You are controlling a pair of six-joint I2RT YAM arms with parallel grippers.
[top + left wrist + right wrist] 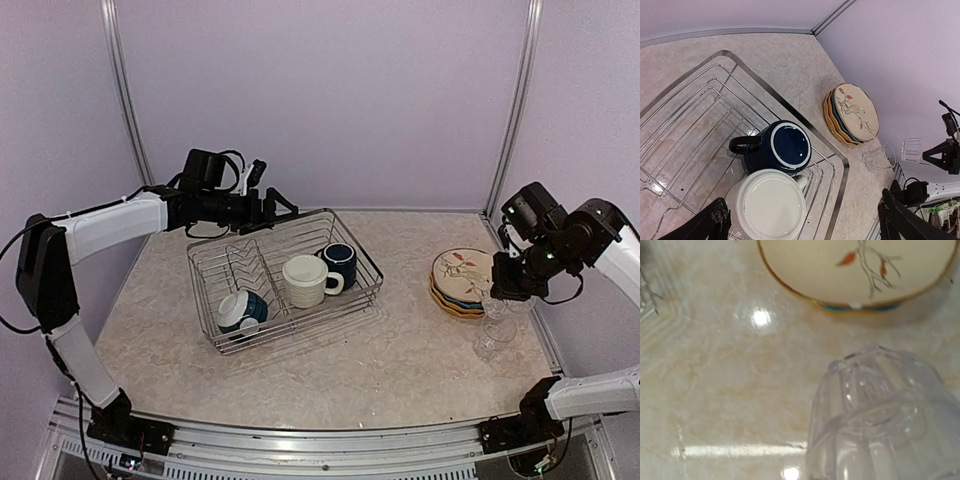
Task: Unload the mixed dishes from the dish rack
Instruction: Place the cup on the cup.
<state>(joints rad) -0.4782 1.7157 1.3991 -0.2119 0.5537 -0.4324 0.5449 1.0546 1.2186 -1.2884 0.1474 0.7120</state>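
While the left gripper [278,208] hangs with jaws spread wide and nothing between them over the 11 o'clock corner of the dish rack [352,252], the right gripper [503,287] sits at the 3 o'clock side of the table [400,350] with jaws closed, pinching a clear glass [497,312] that hangs just under its tips. Rack: silver wire basket, table centre, upright dividers in its 10 o'clock half, no plates in them. Contents, three items: teal-and-white bowl [243,310], tilted, at the 7 o'clock corner; cream mug [304,280], upside down, mouth down, mid-rack, handle toward 3 o'clock; navy mug [341,262], upside down, white foot ring, just beside the cream mug at its 2 o'clock. The left wrist view looks at a slant onto the bases of both mugs, the spread fingers [715,222] framing the cream one. Outside the rack, at its 3 o'clock and well apart: plate stack [462,283] on the table, cream bird-pattern plate on top, blue and yellow scalloped edges showing beneath. A second clear glass [486,345] rests on the table at 5 o'clock of the stack, directly below the held one; whether the two touch cannot be told.
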